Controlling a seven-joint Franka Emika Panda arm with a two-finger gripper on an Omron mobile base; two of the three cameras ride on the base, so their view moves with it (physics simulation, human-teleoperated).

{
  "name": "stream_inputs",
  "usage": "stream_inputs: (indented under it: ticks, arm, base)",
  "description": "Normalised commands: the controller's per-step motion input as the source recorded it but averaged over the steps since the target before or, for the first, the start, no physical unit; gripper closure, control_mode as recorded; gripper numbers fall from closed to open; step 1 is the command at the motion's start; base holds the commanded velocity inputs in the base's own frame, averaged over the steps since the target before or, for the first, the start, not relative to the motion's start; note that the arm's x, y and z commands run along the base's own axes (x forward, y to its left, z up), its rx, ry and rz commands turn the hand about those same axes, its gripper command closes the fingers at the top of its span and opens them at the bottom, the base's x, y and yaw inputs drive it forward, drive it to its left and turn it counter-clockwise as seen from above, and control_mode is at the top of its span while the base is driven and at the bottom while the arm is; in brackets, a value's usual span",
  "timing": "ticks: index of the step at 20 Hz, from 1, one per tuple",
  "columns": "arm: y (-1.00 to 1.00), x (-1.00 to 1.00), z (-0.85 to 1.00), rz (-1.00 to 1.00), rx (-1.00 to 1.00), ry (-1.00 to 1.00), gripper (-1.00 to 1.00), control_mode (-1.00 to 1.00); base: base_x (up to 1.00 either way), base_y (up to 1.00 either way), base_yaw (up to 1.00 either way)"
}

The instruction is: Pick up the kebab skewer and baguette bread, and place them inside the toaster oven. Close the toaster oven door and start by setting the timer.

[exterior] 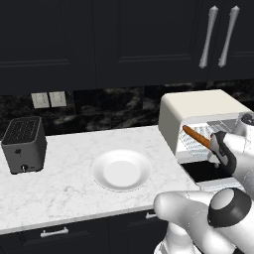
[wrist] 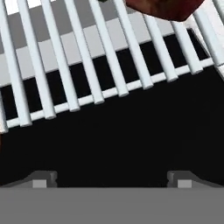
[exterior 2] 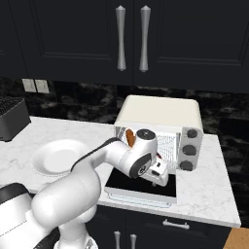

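The cream-white toaster oven (exterior: 198,106) (exterior 2: 160,114) stands at the counter's right end. Its door (exterior: 202,171) (exterior 2: 141,188) lies folded down flat and open. The orange-brown baguette bread (exterior: 195,136) (exterior 2: 130,138) lies slanted inside, with one end near the front left of the opening. A dark red chunk of the kebab skewer (wrist: 162,8) rests on the wire rack (wrist: 87,65). My gripper (wrist: 112,181) hovers over the open door just in front of the rack. It is open and nothing is between its fingertips (wrist: 42,180).
A white plate (exterior: 121,170) (exterior 2: 56,156) sits mid-counter with nothing on it. A small black slot toaster (exterior: 24,144) stands at the far left by the wall. Dark knobs (exterior 2: 187,150) line the oven's right side. Dark cabinets hang above.
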Motion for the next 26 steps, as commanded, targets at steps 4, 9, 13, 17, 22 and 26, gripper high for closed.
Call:
stream_inputs:
  ticks: [4, 9, 13, 17, 22, 26]
  arm:
    - [-0.08, 0.04, -0.35, -0.08, 0.00, -0.10, -1.00, -1.00]
    - [-0.01, 0.09, -0.01, -0.06, 0.00, -0.08, -1.00, -1.00]
    - [-0.05, 0.11, 0.03, -0.09, 0.00, -0.01, -1.00, -1.00]
    - [-0.01, 0.14, 0.00, -0.13, 0.00, 0.00, -1.00, -1.00]
    - [0.00, 0.19, 0.00, -0.14, 0.00, 0.00, -1.00, -1.00]
    - [0.00, 0.30, 0.07, -0.17, 0.00, 0.00, -1.00, -1.00]
  base:
    - [0.00, 0.00, 0.00]
    - [0.00, 0.00, 0.00]
    - [0.00, 0.00, 0.00]
    - [0.00, 0.00, 0.00]
    - [0.00, 0.00, 0.00]
    - [0.00, 0.00, 0.00]
